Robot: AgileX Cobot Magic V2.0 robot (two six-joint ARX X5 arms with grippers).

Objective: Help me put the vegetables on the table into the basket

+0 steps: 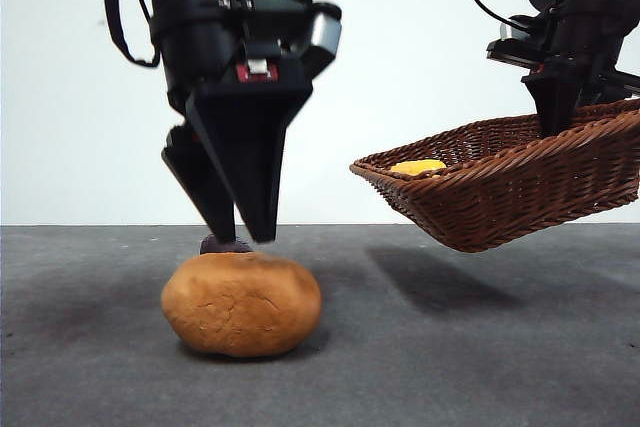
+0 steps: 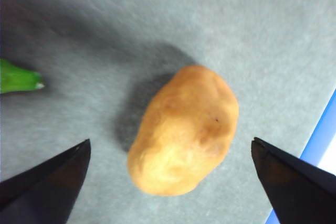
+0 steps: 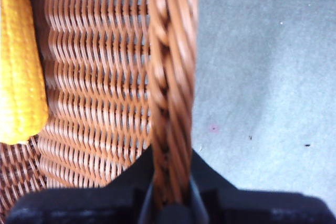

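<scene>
Basket [image 1: 520, 182] lifted off surface [image 1: 480, 367], right gripper [image 3: 170, 203] fingers clamped on rim, yellow corn [image 1: 418, 166] inside. Left gripper [image 1: 245, 232] fingers wide above potato [image 1: 241, 304].

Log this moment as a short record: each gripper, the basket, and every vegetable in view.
left gripper: open, jaws on either side of and above the brown potato
right gripper: shut on the basket rim, holding it tilted above the table
yellow vegetable: inside the basket
brown potato: on the table, not gripped
dark purple piece: behind the potato, mostly hidden
green tip: stem end of the dark purple piece
</scene>
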